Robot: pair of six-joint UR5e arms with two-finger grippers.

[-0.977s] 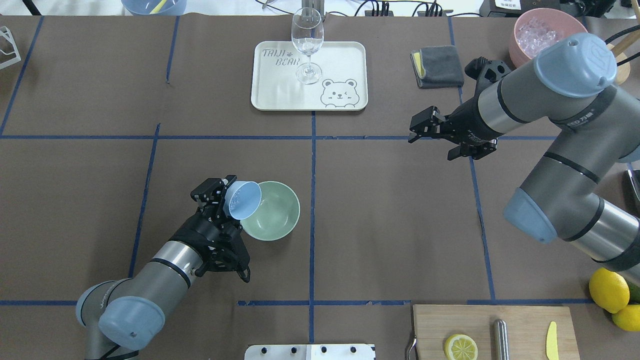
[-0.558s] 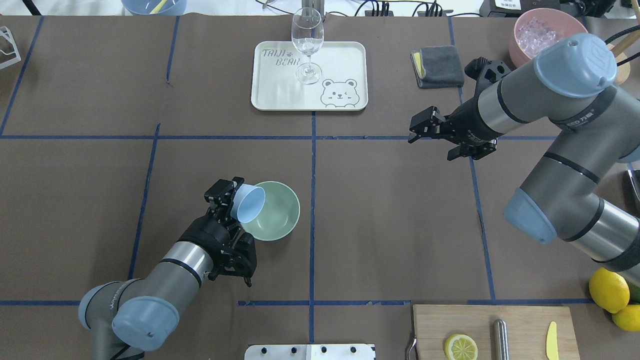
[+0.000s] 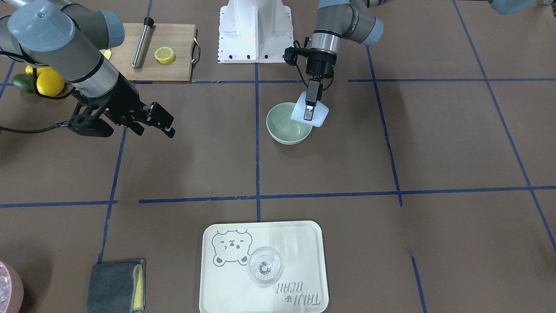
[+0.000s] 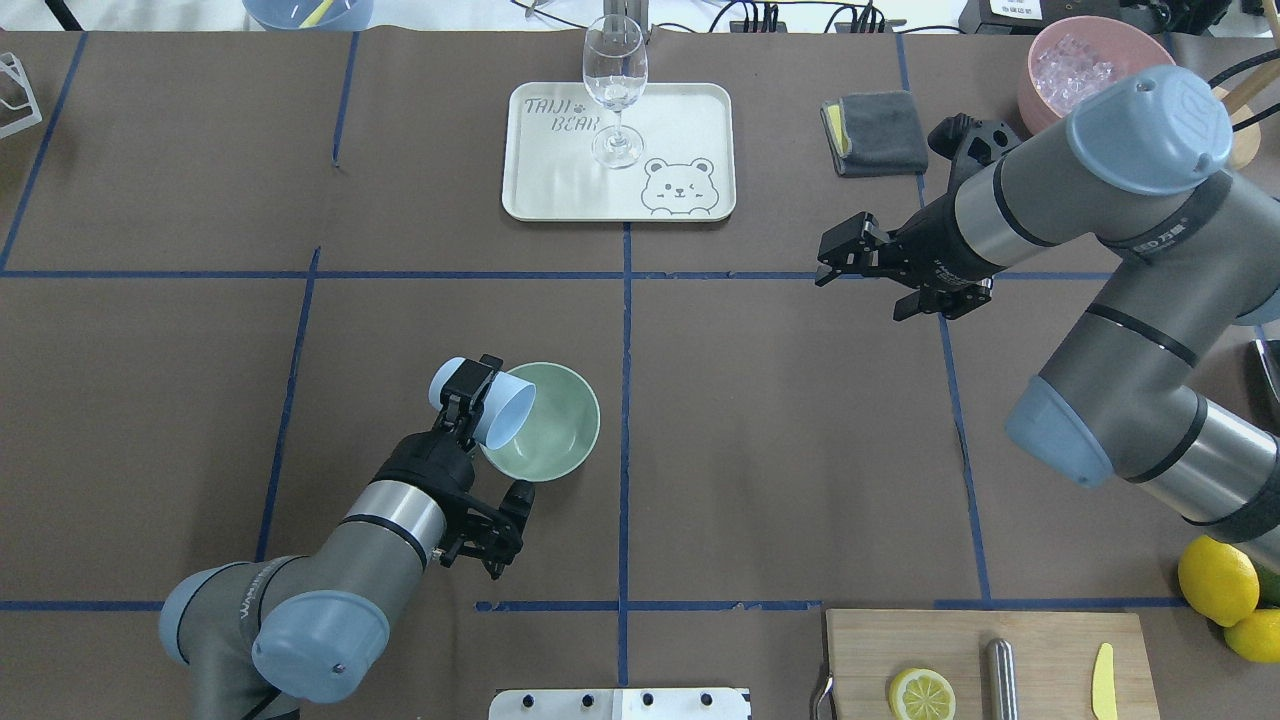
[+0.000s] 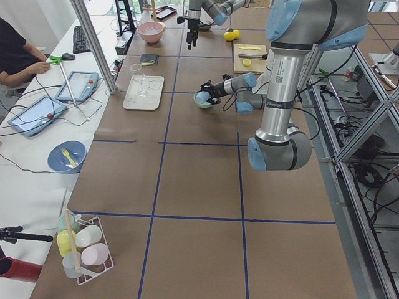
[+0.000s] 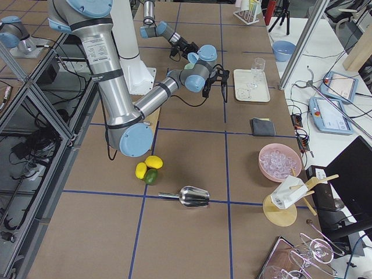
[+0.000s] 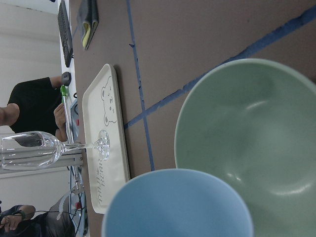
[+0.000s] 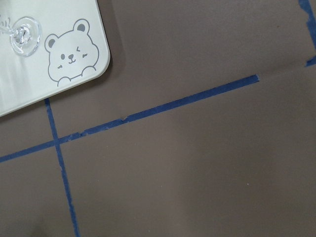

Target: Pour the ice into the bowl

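My left gripper (image 4: pixel 478 398) is shut on a light blue cup (image 4: pixel 510 412), which lies tipped on its side, mouth over the near-left rim of the pale mint-green bowl (image 4: pixel 560 430). From the front, a black finger (image 3: pixel 309 104) clamps the cup (image 3: pixel 319 116) above the bowl (image 3: pixel 284 126). The left wrist view shows the cup's rim (image 7: pixel 173 207) beside the bowl's smooth inside (image 7: pixel 256 138). I can make out no ice in either. My right gripper (image 4: pixel 835 260) hovers open and empty far to the right.
A tray (image 4: pixel 680 110) with a wine glass (image 4: pixel 615 90) sits at the back centre. A grey cloth (image 4: pixel 880 130) and a pink container (image 4: pixel 1085 60) of ice-like pieces are back right. Cutting board (image 4: pixel 985 640), lemon slice (image 4: pixel 921 694) and lemons (image 4: pixel 1215 580) lie front right.
My left wrist has rolled the cup further over, so its mouth now faces more sideways over the bowl. The right arm has not moved.
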